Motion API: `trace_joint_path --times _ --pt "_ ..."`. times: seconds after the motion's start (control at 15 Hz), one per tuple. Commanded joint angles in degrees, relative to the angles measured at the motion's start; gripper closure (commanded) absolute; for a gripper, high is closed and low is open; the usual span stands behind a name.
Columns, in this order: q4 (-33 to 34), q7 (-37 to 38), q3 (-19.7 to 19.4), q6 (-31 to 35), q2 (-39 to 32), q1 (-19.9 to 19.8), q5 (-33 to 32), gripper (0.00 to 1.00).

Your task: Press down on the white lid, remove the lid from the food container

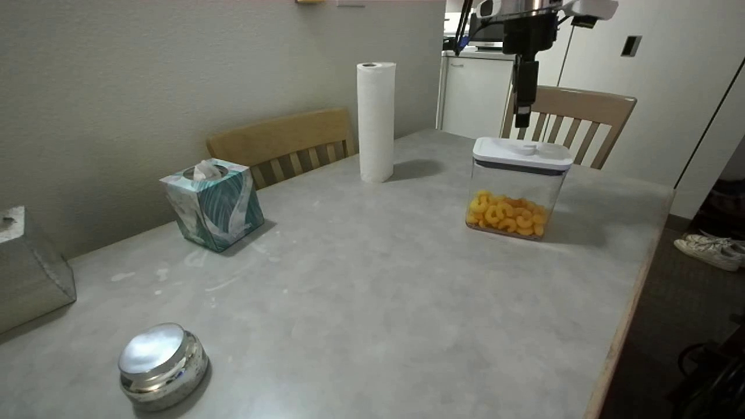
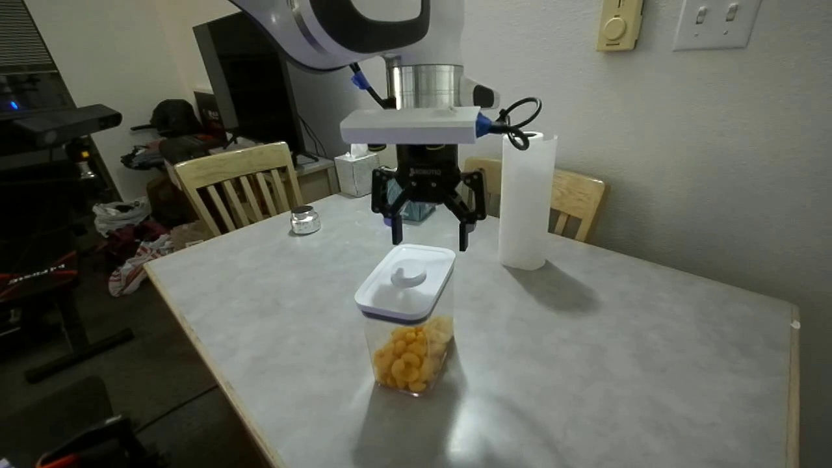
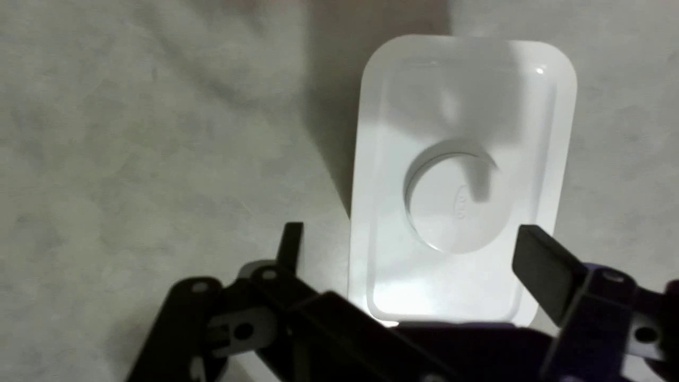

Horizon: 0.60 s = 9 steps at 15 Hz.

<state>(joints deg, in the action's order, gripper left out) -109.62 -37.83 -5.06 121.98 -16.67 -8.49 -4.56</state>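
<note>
Food container (image 1: pixel 515 183) on tabletop (image 1: pixel 349 279), white lid (image 2: pixel 400 292) seated on top. End effector (image 2: pixel 430 244) gaping wide, nothing held, above. Round button (image 3: pixel 459 207) looks raised imo: center over it, pinch, lift straight up.

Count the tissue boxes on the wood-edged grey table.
2. In an exterior view, the teal-and-white cubic cardboard tissue box stands near the grey wall; the silvery-grey cubic cardboard tissue box stands left of it, cut off by the frame. More may be hidden.
</note>
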Motion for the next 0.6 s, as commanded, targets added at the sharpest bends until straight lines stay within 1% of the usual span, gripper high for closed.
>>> trace_joint_path --times 0.0,0.53 --pt "-0.14 0.18 0.63 0.79 -0.07 -0.63 -0.44 0.00" --pt "-0.82 0.60 0.59 5.46 -2.64 -1.21 -0.18 0.00"
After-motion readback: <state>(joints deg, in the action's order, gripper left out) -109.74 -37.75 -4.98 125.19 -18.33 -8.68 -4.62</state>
